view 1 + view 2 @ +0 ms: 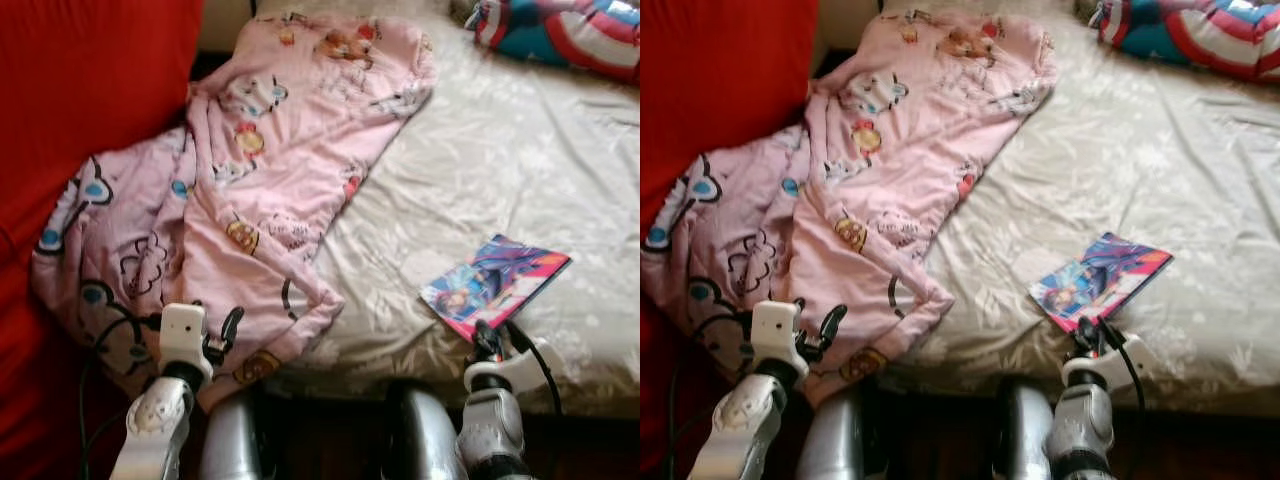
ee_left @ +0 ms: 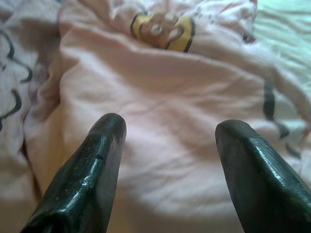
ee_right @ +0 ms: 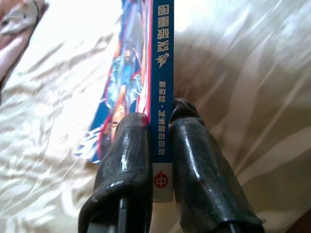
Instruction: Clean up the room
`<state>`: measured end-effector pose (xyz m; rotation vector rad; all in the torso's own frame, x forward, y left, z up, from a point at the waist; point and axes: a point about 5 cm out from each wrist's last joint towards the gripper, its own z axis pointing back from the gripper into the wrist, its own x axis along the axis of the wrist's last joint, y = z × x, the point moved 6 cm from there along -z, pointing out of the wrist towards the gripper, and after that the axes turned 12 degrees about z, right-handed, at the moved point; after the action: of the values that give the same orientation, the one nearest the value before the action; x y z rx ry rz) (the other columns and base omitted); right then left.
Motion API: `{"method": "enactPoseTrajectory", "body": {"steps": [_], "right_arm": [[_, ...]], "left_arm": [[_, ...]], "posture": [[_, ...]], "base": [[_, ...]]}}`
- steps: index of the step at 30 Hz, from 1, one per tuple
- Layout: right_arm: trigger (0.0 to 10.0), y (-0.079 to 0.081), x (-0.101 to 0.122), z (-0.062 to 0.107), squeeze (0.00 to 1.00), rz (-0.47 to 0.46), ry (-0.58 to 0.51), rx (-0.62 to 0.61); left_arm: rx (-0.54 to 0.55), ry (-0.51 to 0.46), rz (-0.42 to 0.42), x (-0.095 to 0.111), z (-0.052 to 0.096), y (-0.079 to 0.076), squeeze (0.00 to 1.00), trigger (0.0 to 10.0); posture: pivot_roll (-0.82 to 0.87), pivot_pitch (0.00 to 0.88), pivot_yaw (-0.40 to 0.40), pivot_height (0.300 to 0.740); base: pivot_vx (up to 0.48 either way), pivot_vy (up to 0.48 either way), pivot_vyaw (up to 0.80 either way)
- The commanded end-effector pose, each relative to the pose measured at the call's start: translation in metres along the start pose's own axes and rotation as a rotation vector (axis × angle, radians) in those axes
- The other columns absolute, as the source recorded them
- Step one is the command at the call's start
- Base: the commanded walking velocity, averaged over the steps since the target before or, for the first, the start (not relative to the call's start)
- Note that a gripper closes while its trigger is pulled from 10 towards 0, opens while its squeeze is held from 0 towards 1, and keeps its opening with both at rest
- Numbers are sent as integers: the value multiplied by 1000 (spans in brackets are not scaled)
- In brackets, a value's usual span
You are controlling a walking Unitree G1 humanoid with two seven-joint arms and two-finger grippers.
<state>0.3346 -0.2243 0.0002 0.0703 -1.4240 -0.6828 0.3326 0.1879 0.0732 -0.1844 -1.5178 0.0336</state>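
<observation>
Your right gripper point(image 3: 163, 128) is pinched nearly shut on the spine of one thin, glossy comic book point(image 1: 495, 283), which is held tilted near the front edge of the bed point(image 1: 500, 150). Your left gripper point(image 2: 167, 165) hangs wide open just over the soft pink cartoon-print blanket point(image 1: 260, 180), apparently not touching it. One blanket sprawls crumpled across the leaf-patterned cream sheet and against a red surface point(image 1: 90, 90). One striped cushion point(image 1: 560, 30) sits at the far corner.
</observation>
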Motion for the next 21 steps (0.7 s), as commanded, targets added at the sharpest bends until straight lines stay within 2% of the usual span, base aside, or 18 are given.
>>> {"method": "enactPoseTrajectory", "body": {"steps": [1, 4, 5, 6, 7, 8, 13, 16, 21], "right_arm": [[0, 13, 17, -2, 0, 98, -82, 58], [0, 32, 26, -2, 0, 187, -119, 147], [0, 32, 26, -2, 0, 187, -119, 147], [0, 45, 27, -2, 0, 264, -125, 213], [8392, 51, 27, -1, 0, 296, -127, 245], [10000, 56, 26, -1, 0, 330, -120, 270], [10000, 68, 25, -1, 0, 450, -98, 345], [10000, 68, 27, -2, 0, 476, -90, 362], [10000, 69, 25, -2, 0, 526, -78, 378]], "left_arm": [[10, 10, -15, -6, 0, 2, 0, 10000], [10, 6, -11, -7, -3, 1, 0, 10000], [10, 6, -11, -7, -3, 1, 0, 10000], [11, 3, -7, -7, -4, 1, 0, 10000], [12, 1, -3, -7, -4, 1, 0, 10000], [15, 0, 8, -8, -5, 1, 0, 10000], [41, -1, 50, -12, -7, 3, 0, 10000], [50, -3, 61, -13, -7, 4, 0, 10000], [55, 2, 71, -17, -8, 4, 0, 10000]], "posture": [[54, 82, -45, 562], [43, 77, -48, 562], [43, 77, -48, 562], [39, 78, -48, 562], [39, 78, -48, 562], [27, 75, -50, 562], [4, 73, -56, 562], [-1, 73, -58, 562], [-6, 72, -59, 597]], "base": [[0, 0, 0], [0, 0, 0], [0, 0, 0], [0, 0, 0], [0, 0, 0], [0, 0, 0], [0, 0, 0], [0, 0, 0], [0, 0, 0]]}}
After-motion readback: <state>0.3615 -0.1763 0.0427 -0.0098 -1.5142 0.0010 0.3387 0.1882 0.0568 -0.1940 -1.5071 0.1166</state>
